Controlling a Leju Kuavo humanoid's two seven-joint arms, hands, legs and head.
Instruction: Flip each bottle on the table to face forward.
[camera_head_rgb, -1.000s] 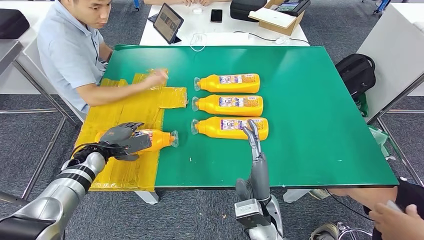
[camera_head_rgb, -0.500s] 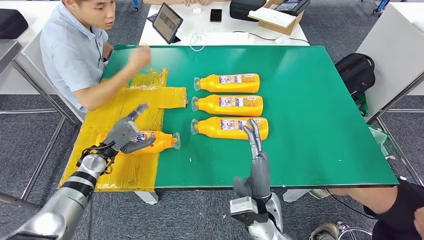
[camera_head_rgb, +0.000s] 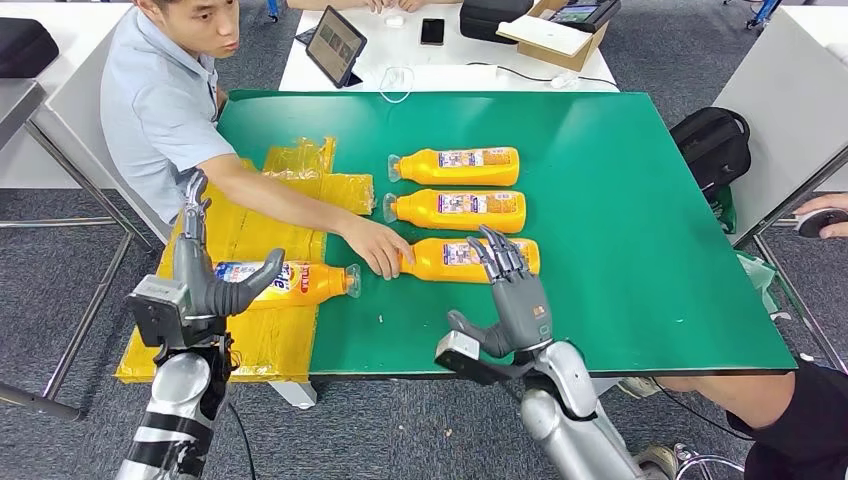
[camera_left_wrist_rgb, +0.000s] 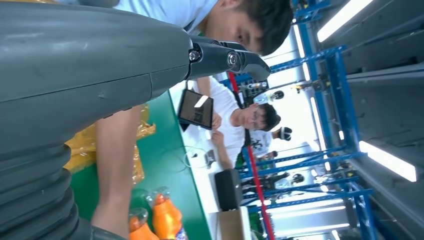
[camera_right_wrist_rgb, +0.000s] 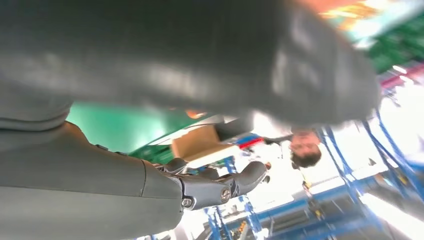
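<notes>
Left hand (camera_head_rgb: 205, 275) lifted off bottle (camera_head_rgb: 290, 281), fingers upright, spread.

Grey carpet floor (camera_head_rgb: 60, 290), white desk (camera_head_rgb: 450, 65) behind (w/ tablet (camera_head_rgb: 336, 45)), blue racking (camera_left_wrist_rgb: 345, 125)

Left hand (camera_head_rgb: 205, 280): I see it raised upright on a bent arm, fingers extended, thumb out sideways, holding nothing. Right hand (camera_head_rgb: 510, 295): raised, fingers spread and upward (palm away from me), empty.

Beside my grey hands, orange bottles (camera_head_rgb: 458, 165) with white-blue labels lie on the green table (camera_head_rgb: 620, 200); yellow plastic sheet (camera_head_rgb: 250, 225) left of them.
</notes>
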